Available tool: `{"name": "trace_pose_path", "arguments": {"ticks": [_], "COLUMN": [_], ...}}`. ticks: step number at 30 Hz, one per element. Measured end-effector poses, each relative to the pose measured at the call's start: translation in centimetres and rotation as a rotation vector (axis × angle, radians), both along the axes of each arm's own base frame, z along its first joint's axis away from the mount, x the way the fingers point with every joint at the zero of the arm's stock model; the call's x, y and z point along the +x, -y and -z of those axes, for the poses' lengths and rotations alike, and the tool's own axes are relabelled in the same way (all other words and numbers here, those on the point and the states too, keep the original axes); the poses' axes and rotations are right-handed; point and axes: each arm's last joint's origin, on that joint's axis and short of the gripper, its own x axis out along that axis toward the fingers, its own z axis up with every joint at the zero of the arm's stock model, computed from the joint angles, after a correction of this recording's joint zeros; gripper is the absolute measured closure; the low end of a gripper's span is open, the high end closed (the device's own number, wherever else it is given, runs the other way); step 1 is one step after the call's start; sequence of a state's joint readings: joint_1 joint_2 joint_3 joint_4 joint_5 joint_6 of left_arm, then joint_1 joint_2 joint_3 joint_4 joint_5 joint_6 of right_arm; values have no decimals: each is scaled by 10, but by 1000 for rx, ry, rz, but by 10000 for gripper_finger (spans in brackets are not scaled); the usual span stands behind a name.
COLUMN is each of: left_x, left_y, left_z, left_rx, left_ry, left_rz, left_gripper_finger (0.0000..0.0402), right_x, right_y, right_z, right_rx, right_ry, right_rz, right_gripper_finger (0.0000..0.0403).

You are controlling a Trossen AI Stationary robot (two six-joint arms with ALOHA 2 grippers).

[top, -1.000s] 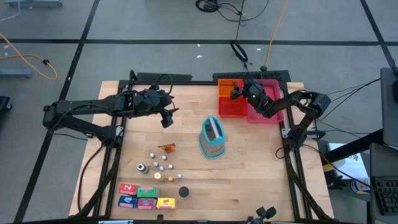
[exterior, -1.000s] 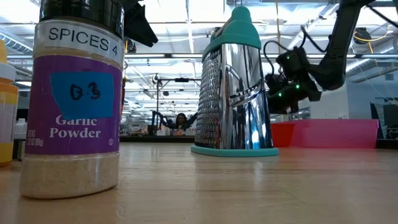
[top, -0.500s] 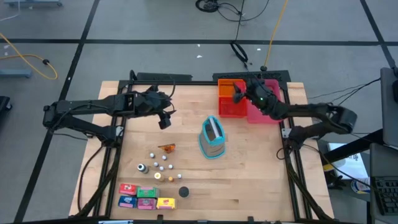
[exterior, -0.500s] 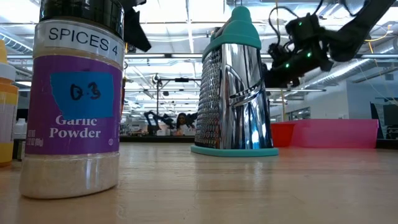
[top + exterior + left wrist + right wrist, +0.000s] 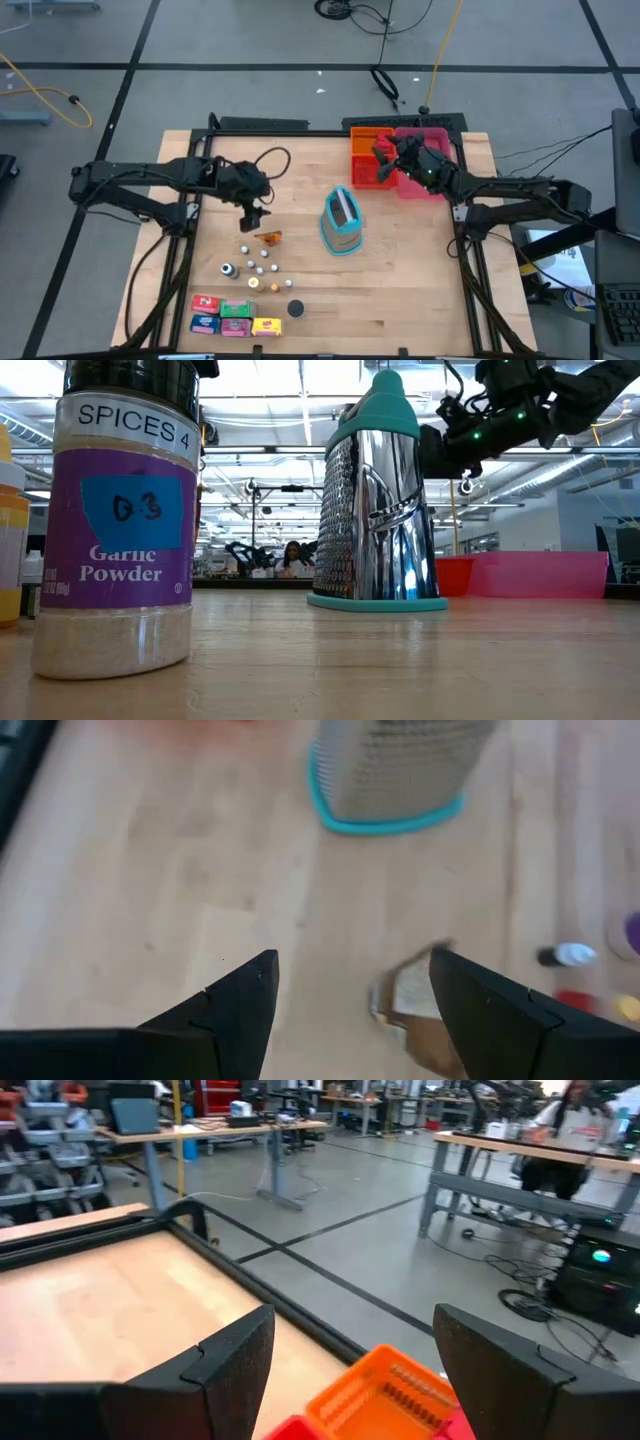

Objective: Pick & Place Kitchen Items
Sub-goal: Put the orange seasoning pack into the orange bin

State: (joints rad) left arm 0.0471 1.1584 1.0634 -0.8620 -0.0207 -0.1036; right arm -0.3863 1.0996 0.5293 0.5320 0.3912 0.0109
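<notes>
Overhead, the left gripper (image 5: 254,213) hangs above the bare wood just beyond a small orange piece (image 5: 267,238), with the cluster of tiny spice bottles (image 5: 256,266) nearer the front edge and a row of coloured boxes (image 5: 235,317) in the front left corner, a black piece (image 5: 295,309) just beside them. The left wrist view adds what the high view cannot: the fingers (image 5: 235,1005) stand wide apart with nothing between them, and the orange piece (image 5: 415,1010) lies close by one finger, blurred, the grater (image 5: 398,770) farther off. The right gripper (image 5: 385,153) hovers over the orange tray (image 5: 372,175), beside the pink tray (image 5: 432,180), at the back right of the table (image 5: 400,290). Its wrist view shows the fingers (image 5: 235,1370) spread wide and empty, the orange tray's rim (image 5: 385,1390) below, and a person seated at a far bench. The low view alone reads a label: a garlic powder jar (image 5: 120,520) standing close to the lens, the grater (image 5: 378,500) upright mid-table, the right gripper (image 5: 455,445) raised well above the trays.
</notes>
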Motion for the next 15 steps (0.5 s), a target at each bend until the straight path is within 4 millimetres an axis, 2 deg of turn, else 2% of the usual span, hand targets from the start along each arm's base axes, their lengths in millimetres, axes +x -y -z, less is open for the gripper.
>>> {"name": "trace_pose_path", "arguments": {"ticks": [8, 15], "left_x": [-2, 2], "left_y": [30, 50], "left_z": [1, 11], "left_rx": [-59, 4], "left_ry": [-17, -59], "left_rz": [38, -56], "left_gripper_finger": [144, 144], "right_x": [7, 11], "right_y": [-16, -27], "right_z": [-1, -4], "right_rx": [-4, -25], "right_ry": [10, 29], "right_rz": [-74, -130], "right_gripper_finger": [138, 138]}}
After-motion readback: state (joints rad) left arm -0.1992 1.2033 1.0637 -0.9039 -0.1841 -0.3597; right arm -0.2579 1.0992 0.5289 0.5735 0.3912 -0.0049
